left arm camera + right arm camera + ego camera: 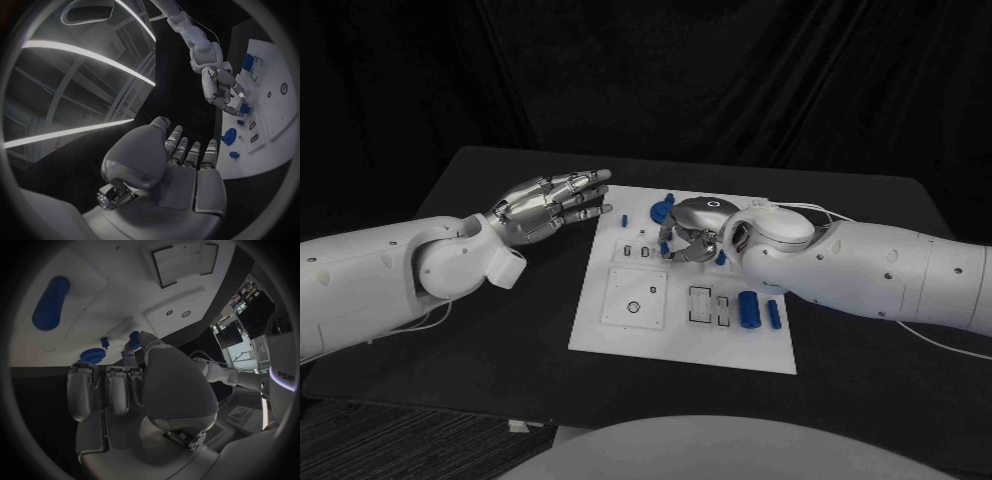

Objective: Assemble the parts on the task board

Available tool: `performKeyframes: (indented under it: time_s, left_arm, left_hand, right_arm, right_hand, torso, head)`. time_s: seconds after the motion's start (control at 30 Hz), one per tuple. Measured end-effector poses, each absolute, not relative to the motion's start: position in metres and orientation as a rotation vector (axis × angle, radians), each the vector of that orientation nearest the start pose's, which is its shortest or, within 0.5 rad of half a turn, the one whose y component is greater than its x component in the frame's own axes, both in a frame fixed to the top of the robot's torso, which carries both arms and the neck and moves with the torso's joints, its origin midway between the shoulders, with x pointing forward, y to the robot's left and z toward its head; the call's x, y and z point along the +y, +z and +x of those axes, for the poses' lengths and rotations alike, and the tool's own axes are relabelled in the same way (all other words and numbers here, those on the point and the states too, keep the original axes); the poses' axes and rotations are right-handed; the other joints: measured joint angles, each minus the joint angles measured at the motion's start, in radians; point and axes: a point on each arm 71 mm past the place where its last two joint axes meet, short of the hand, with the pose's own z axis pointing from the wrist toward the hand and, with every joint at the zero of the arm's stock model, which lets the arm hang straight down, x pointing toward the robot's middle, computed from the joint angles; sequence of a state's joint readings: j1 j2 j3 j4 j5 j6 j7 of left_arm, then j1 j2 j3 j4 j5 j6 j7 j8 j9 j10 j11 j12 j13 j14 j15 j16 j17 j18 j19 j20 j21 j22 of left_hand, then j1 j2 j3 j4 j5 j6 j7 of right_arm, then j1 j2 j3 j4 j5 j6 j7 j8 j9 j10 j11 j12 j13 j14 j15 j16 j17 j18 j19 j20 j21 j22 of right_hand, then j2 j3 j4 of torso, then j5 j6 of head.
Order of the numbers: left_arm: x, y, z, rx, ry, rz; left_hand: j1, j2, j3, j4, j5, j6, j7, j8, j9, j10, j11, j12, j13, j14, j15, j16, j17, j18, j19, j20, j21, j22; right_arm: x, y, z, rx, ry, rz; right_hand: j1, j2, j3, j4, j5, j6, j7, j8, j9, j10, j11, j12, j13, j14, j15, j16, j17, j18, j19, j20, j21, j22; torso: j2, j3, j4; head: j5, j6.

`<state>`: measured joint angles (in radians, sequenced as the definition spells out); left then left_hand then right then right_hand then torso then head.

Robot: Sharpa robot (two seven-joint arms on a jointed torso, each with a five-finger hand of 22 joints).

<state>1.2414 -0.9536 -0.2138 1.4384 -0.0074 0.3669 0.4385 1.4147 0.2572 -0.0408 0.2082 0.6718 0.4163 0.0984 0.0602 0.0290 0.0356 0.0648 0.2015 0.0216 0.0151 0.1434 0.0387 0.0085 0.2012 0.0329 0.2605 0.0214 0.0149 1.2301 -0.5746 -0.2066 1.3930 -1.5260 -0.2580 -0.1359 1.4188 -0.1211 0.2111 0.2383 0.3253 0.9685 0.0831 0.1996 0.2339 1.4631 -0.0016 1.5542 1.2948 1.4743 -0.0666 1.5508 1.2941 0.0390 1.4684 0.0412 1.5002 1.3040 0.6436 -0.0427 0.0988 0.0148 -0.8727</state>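
- Head view: we log the task board [678, 345] mid-table; our right hand [689, 236] curls over its far rows, fingertips among small blue parts [672, 247]; whether one is gripped, we cannot tell. Our left hand [548, 206] hovers beside the board's edge, fingers straight, holding nothing.
- Left wrist view: left fingers [190, 152] extended side by side, empty; board just beyond the fingertips.
- Right wrist view: a blue part [133, 336] at the right fingertips [145, 338]; blue cylinder [50, 303] well apart.

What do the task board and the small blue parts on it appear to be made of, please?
Task board: likely matte white plastic, with an even, glare-free surface and recessed slots. Blue parts: probably moulded or printed plastic, given their uniform saturated colour and soft sheen; this cannot be confirmed.
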Motion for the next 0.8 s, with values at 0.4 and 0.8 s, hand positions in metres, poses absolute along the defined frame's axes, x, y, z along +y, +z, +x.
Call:
performKeyframes:
  time_s: [0.4,0.8]
  left_arm:
    - [0.2609,-0.2159,0.4620,1.744,-1.961,-1.008]
    - [0.2613,-0.2165,0.4617,1.744,-1.961,-1.010]
  left_hand:
    - [0.000,0.000,0.000,0.000,0.000,0.000,0.000,0.000,0.000,0.000,0.000,0.000,0.000,0.000,0.000,0.000,0.000,0.000,0.000,0.000,0.000,0.000]
    - [0.000,0.000,0.000,0.000,0.000,0.000,0.000,0.000,0.000,0.000,0.000,0.000,0.000,0.000,0.000,0.000,0.000,0.000,0.000,0.000,0.000,0.000]
  right_arm:
    - [-0.1000,-0.2420,0.4793,1.799,0.639,-0.417]
    - [-0.0990,-0.2440,0.4802,1.803,0.630,-0.413]
  right_hand:
    - [0.000,0.000,0.002,-0.002,0.000,0.000,0.000,0.000,0.000,0.000,0.000,0.000,0.000,-0.008,0.009,0.000,0.000,0.000,0.000,0.000,-0.012,0.000]
    - [0.000,0.000,0.012,-0.012,0.000,-0.009,0.009,0.000,0.005,0.000,0.001,0.000,0.000,-0.009,0.009,0.000,0.000,0.000,0.000,0.001,-0.012,0.000]
  torso:
    - [0.000,0.0004,-0.0004]
    - [0.000,0.0001,-0.0001]
  head:
    - [-0.001,0.000]
    - [0.000,0.000]
